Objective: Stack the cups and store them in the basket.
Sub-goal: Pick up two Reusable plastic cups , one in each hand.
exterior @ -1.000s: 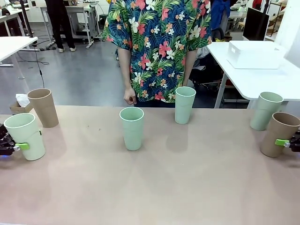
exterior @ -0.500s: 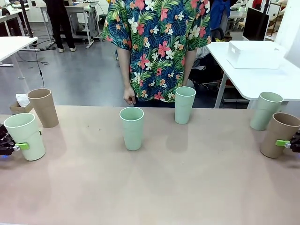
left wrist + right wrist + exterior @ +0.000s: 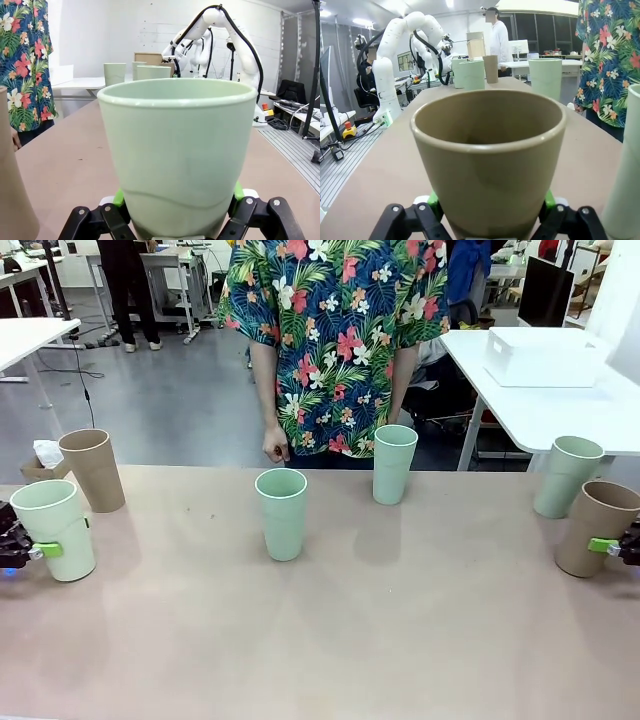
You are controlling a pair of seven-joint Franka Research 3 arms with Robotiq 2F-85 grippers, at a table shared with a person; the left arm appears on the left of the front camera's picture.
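Six cups were shown upright and unstacked on the tan table (image 3: 380, 650), with a person (image 3: 335, 340) standing at its far edge, one hand (image 3: 277, 447) hanging loose. The basket (image 3: 545, 362), a white bin, was seen on a white side table (image 3: 600, 422) beyond the far right corner, well apart from every cup.

Mint cups were set at the left edge (image 3: 53, 530), the centre (image 3: 281, 513), the far edge (image 3: 393, 464) and the far right (image 3: 566, 476). Tan cups were set at the far left (image 3: 92, 470) and the right edge (image 3: 596, 528).

The left gripper (image 3: 176, 210) was clamped low on the left-edge mint cup, green pads (image 3: 118, 198) pressed to opposite sides. The right gripper (image 3: 487, 207) was clamped likewise on the right-edge tan cup. Neither cup was raised.

The cups were judged light, stiff and matte, so unlikely to slip. A hold low on the tapered wall was judged sound for carrying, but a higher hold would be needed for the foot to nest.
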